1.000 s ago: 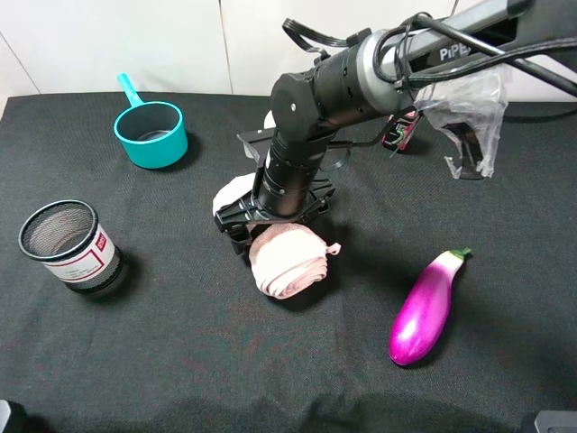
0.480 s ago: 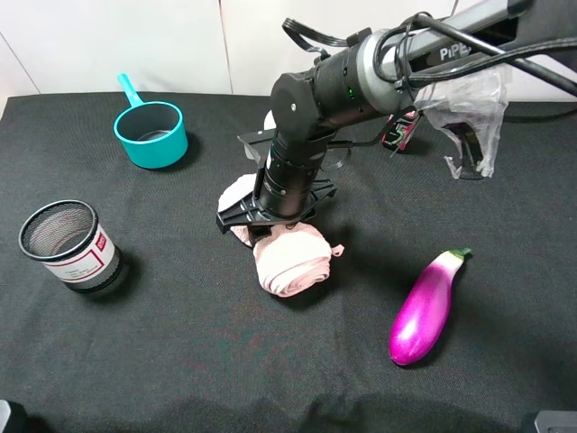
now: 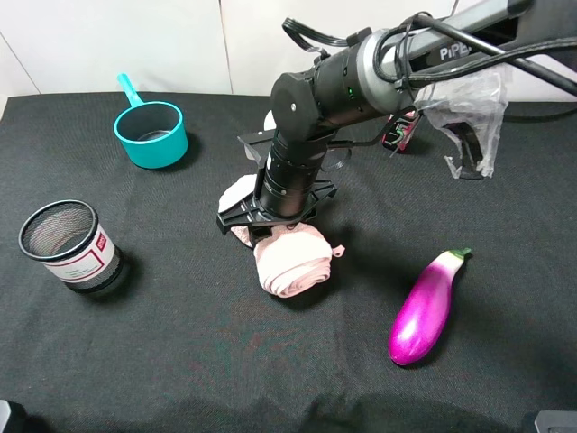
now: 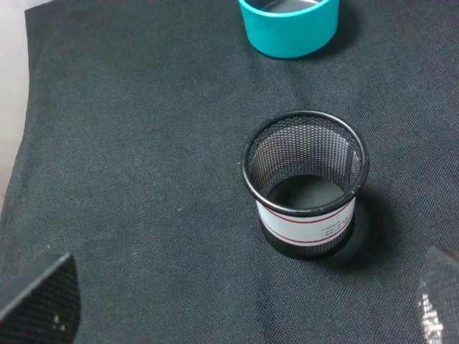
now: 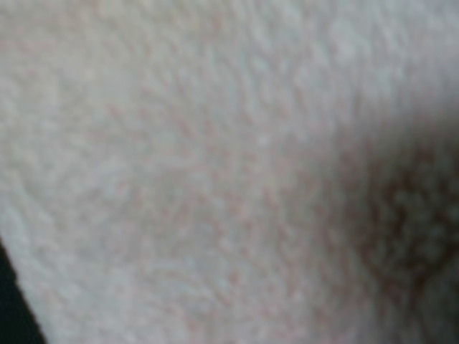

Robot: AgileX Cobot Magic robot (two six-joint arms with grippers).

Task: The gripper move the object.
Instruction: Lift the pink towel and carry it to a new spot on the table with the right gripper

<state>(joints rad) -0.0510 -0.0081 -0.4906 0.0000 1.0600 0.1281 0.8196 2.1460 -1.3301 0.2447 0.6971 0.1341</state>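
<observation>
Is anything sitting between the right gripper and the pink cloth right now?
Nothing visible. The right gripper sits directly over the pink cloth, and cloth fills the right wrist view. The eggplant lies apart from both, further right in the high view.

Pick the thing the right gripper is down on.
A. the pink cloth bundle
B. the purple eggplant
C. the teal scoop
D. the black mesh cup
A. In the exterior view the right gripper sits directly on the pink cloth bundle, and pale fuzzy fabric fills the right wrist view.
</observation>
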